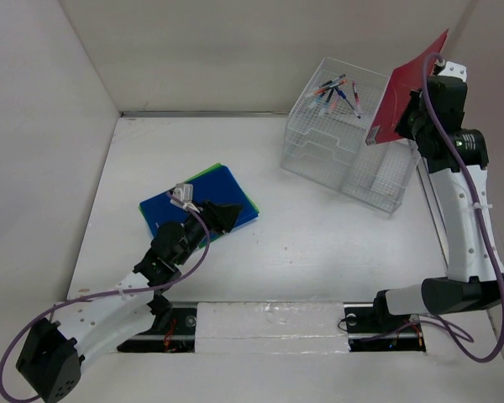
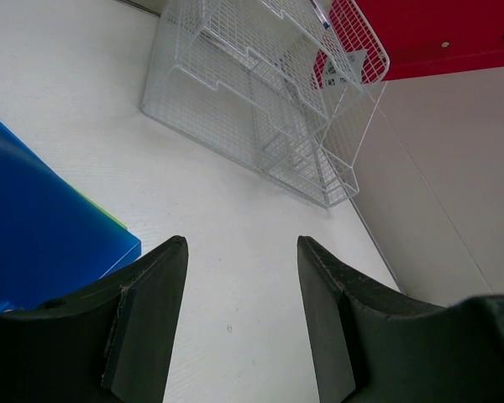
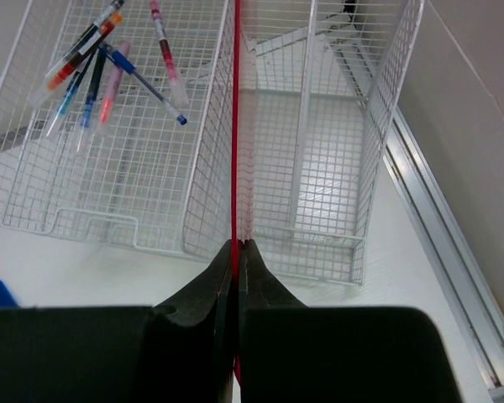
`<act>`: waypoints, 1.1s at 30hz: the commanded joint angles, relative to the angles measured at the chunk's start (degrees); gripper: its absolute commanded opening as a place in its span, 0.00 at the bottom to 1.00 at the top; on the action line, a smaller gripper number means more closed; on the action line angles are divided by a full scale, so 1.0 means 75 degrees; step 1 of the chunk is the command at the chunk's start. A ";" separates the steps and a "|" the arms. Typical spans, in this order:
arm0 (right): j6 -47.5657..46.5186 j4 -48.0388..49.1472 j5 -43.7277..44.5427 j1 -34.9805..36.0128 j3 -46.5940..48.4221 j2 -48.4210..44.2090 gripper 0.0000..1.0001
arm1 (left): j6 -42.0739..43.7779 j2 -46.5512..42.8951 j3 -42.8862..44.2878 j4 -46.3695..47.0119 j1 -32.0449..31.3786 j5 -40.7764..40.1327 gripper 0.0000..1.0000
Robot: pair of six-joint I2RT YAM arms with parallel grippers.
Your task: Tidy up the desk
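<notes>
Top view first: your desk (image 1: 319, 260) fills most of the frame. The wire rack (image 1: 344, 159) sits on it upper right, with a handful of pens (image 1: 338, 94) lying in its top tray. Your right gripper (image 1: 410, 119) is at the rack's right end, pinching a red folder (image 1: 407, 88) that stands tilted over that end. Left of centre there's a blue folder (image 1: 223, 186) flat on the desk with a green one (image 1: 203, 170) peeking out under its top edge. Your left gripper (image 1: 223, 217) is over the blue folder's lower right part.

Left wrist view: the fingers (image 2: 151, 319) are about half open with nothing between them, just bare desk (image 2: 67, 75) showing through the gap. The blue folder's corner is at the left edge and the rack is up top.

Right wrist view: the jaws are closed tight on the red folder (image 3: 235, 126), seen edge-on as a thin line up the middle. It lines up with the wire wall between the pen tray on the left and the deeper bin on the right. Can't tell whether its far edge is actually inside the rack.
</notes>
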 commanded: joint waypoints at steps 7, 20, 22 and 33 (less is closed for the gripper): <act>0.0384 0.0453 -0.0334 -0.0030 -0.0909 -0.1116 0.00 | 0.0011 0.0104 -0.0090 0.0588 -0.0037 0.0111 0.51; 0.0595 0.0464 -0.0264 0.0215 -0.1753 -0.1516 0.00 | -0.0001 -0.0013 -0.0136 0.0623 -0.0037 0.0181 0.51; 0.0642 0.0499 -0.0252 0.0216 -0.1905 -0.1563 0.00 | -0.0001 0.0010 -0.0125 0.0623 -0.0037 0.0193 0.51; 0.0642 0.0886 -0.0275 -0.0182 -0.1602 -0.1130 0.00 | 0.0034 -0.0013 -0.0113 0.0623 -0.0037 0.0135 0.51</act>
